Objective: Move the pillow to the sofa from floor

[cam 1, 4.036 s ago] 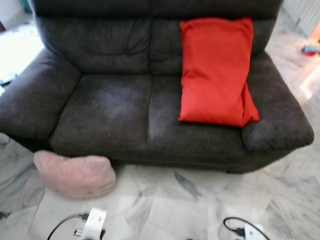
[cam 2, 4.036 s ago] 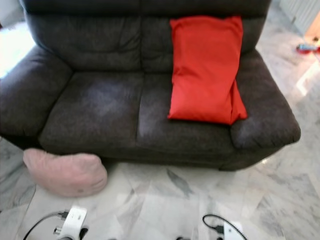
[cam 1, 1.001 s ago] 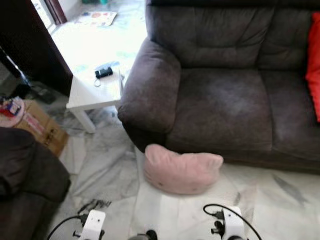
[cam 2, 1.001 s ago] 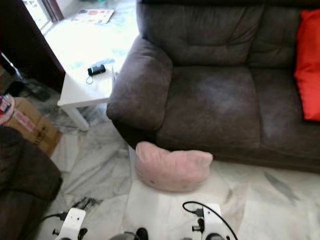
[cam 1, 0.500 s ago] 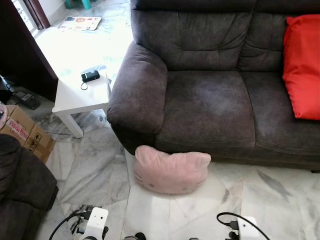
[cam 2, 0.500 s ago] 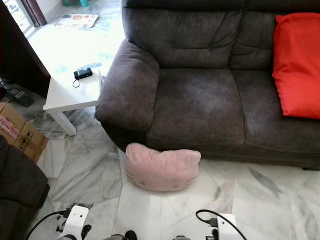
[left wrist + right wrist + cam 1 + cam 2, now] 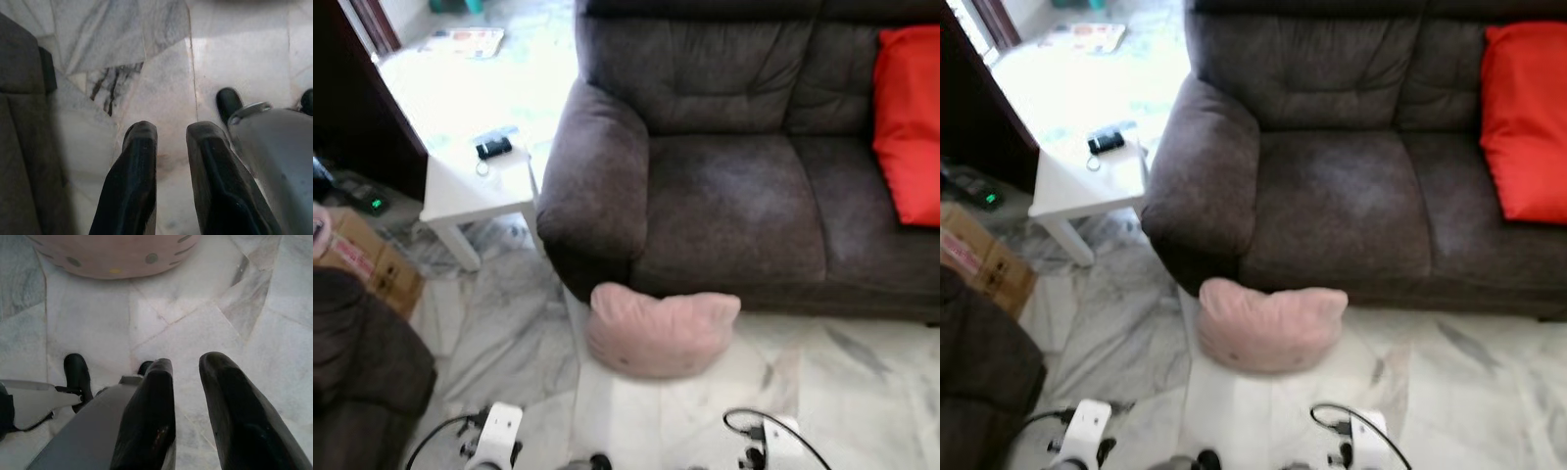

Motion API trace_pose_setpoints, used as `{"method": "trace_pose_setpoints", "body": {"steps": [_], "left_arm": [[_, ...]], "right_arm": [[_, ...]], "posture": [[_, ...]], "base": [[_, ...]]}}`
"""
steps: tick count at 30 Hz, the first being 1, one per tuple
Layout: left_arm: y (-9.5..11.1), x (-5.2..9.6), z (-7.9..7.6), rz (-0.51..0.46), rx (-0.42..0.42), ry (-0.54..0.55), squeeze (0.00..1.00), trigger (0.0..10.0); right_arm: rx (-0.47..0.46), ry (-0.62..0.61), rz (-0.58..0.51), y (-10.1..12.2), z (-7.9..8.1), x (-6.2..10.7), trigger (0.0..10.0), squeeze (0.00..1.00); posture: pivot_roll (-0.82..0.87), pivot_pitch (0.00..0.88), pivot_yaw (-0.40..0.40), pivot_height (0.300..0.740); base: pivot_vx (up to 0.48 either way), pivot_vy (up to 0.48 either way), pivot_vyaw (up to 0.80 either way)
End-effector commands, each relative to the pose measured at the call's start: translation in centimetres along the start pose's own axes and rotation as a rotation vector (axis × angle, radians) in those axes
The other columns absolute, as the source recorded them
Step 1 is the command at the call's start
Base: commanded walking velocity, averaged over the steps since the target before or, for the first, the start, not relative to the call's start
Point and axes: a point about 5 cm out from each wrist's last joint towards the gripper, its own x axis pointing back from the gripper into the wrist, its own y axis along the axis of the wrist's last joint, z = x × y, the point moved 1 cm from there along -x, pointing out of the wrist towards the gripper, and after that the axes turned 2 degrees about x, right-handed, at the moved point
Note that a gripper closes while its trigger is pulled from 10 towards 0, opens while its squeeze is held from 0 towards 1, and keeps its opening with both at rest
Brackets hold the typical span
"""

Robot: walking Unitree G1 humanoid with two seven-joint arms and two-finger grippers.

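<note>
Pink pillow (image 7: 661, 331) sits on the floor (image 7: 842, 392) against the sofa (image 7: 734, 211) front edge; looks soft, light, squishy, so pinch a corner. Left gripper (image 7: 168, 147) and right gripper (image 7: 188, 377) both narrowly parted, empty.

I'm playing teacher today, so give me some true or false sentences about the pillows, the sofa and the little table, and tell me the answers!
1. The soft pink cat-eared pillow lies on the marble floor, against the front of the dark grey fabric sofa. True.
2. The bright red rectangular pillow lies on the floor. False: it rests on the sofa seat.
3. A small black object sits on the small white side table. True.
4. The right gripper is squeezing the pink pillow. False: its fingers are apart over bare floor, short of the pillow.
5. The white table stands in front of the sofa's seat. False: it stands beside the sofa's armrest.
</note>
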Motion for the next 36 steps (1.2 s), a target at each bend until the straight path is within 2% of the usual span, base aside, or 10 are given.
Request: {"method": "trace_pose_setpoints", "body": {"steps": [1, 7, 11, 18, 19, 21, 24, 30, 36], "left_arm": [[-1.1, 0.3, 0.3, 0.036, 0.009, 0.008, 0.00, 10.0], [-1.0, 0.3, 0.2, 0.031, 0.009, 0.008, 0.00, 10.0], [-1.0, 0.3, 0.2, 0.035, 0.009, 0.009, 0.00, 10.0], [-1.1, 0.3, 0.2, 0.035, 0.007, 0.007, 0.00, 10.0], [-1.1, 0.3, 0.2, 0.035, 0.007, 0.007, 0.00, 10.0], [-1.1, 0.3, 0.2, 0.035, 0.006, 0.008, 0.00, 10.0], [-1.0, 0.3, 0.2, 0.035, 0.003, 0.008, 0.00, 10.0], [-1.0, 0.3, 0.1, 0.032, -0.003, 0.008, 0.00, 10.0], [-0.9, 0.2, 0.1, 0.032, -0.007, 0.009, 0.00, 10.0]], "right_arm": [[-0.007, 0.006, 0.032, -0.8, 0.8, 0.1, 10.0, 0.00], [-0.012, 0.015, 0.024, -0.6, 1.5, 0.1, 10.0, 0.00], [-0.007, 0.009, 0.011, -0.3, 1.0, 0.0, 10.0, 0.00], [-0.015, -0.024, 0.011, -0.7, -2.6, 0.4, 10.0, 0.00], [-0.015, -0.024, 0.011, -0.7, -2.6, 0.4, 10.0, 0.00], [-0.016, -0.035, 0.023, -1.2, -3.8, 0.8, 10.0, 0.00], [-0.018, -0.040, 0.033, -1.5, -4.2, 0.9, 10.0, 0.00], [-0.016, -0.031, 0.047, -1.5, -3.3, 0.7, 10.0, 0.00], [-0.019, -0.006, 0.046, -1.2, -1.2, 0.3, 10.0, 0.00]], "posture": [[-0.08, 0.182, 0.026, 0.740], [-0.08, 0.183, 0.027, 0.740], [-0.08, 0.183, 0.026, 0.740], [-0.08, 0.183, 0.025, 0.740], [-0.08, 0.183, 0.025, 0.740], [-0.08, 0.184, 0.024, 0.740], [-0.08, 0.184, 0.023, 0.740], [-0.08, 0.179, 0.023, 0.740], [-0.08, 0.175, 0.022, 0.740]], "base": [[0.000, 0.000, 0.00], [0.000, 0.000, -0.50], [0.000, 0.000, 0.00], [0.035, 0.000, 0.00], [0.244, 0.000, 0.00], [0.244, 0.000, 0.00], [0.241, 0.000, 0.00], [0.258, 0.000, 0.00], [0.305, 0.000, 0.00]]}}
